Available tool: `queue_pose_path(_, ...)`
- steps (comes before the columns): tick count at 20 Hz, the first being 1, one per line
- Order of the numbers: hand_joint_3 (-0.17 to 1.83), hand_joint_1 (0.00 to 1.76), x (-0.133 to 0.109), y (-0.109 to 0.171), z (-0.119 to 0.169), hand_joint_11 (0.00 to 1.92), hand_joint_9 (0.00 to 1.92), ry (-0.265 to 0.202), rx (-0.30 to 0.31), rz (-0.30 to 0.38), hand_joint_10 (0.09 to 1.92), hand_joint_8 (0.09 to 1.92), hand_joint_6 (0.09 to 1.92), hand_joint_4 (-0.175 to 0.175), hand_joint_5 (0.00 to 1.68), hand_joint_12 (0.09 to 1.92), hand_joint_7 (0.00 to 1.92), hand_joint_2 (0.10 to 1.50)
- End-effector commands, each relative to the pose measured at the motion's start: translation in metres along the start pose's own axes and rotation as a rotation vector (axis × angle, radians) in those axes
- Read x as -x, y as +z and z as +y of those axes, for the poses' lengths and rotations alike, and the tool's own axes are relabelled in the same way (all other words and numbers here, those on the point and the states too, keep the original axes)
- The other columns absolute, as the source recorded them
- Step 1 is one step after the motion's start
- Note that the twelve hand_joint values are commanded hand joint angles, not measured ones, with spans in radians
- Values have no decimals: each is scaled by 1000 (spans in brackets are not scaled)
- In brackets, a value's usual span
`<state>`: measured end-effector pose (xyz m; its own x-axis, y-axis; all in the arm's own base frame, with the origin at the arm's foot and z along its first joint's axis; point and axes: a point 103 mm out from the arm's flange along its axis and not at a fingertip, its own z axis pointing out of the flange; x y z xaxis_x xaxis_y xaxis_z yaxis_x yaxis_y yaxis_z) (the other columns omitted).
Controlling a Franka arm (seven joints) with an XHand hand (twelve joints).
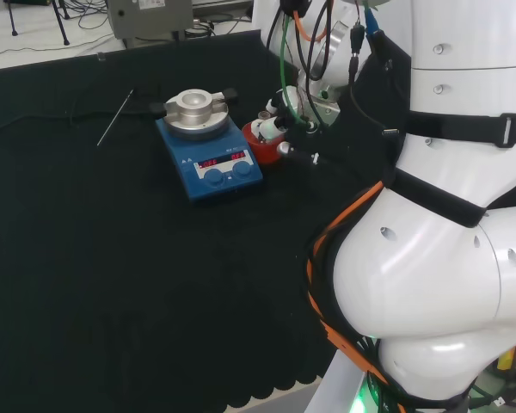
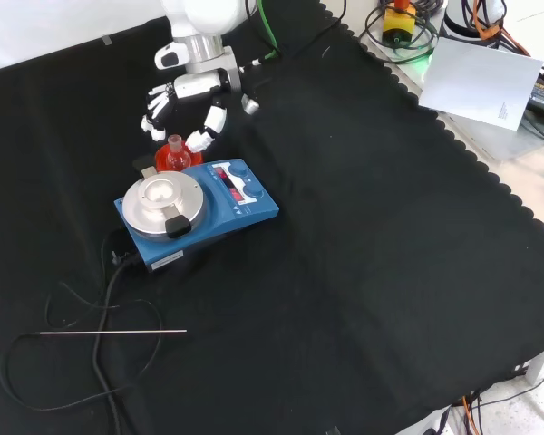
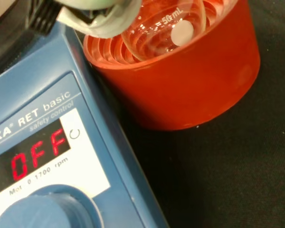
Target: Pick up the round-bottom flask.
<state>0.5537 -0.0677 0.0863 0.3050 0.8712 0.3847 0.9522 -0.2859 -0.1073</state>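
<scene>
A clear round-bottom flask (image 3: 161, 28) sits in a red ribbed stand (image 3: 190, 80), right beside the blue hotplate (image 2: 222, 204). In the front view the flask (image 2: 173, 152) and its red stand (image 2: 168, 163) lie just behind the hotplate. The black and white hand (image 2: 189, 89) hangs directly above them. Its fingers (image 2: 154, 116) reach down on one side of the flask's neck and its thumb (image 2: 206, 127) on the other, with a gap to the glass. In the head view the hand (image 1: 282, 120) covers the stand (image 1: 260, 144) from the right. A blurred fingertip (image 3: 99, 14) shows near the flask in the wrist view.
The hotplate (image 1: 208, 153) carries a round metal top (image 2: 161, 201), and its black cable (image 2: 109, 281) trails across the cloth. A thin metal rod (image 2: 109, 333) lies at the lower left of the front view. The arm's white links (image 1: 447, 215) stand at the right of the head view.
</scene>
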Motion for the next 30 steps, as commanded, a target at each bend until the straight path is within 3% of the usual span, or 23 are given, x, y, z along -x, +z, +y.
queue_pose_path(1,626,877,-5,1,-1,83,530,-1,14,-6,649,640,673,-31,590,1350,366,643)
queue_pose_path(25,586,890,-3,3,9,126,563,20,27,-13,646,650,741,-16,691,1342,400,697)
queue_pose_path(29,580,909,-5,4,8,146,582,24,44,-25,636,647,750,10,844,1334,415,726)
queue_pose_path(30,489,957,-5,4,8,156,594,25,50,-29,633,649,819,71,923,1336,424,797)
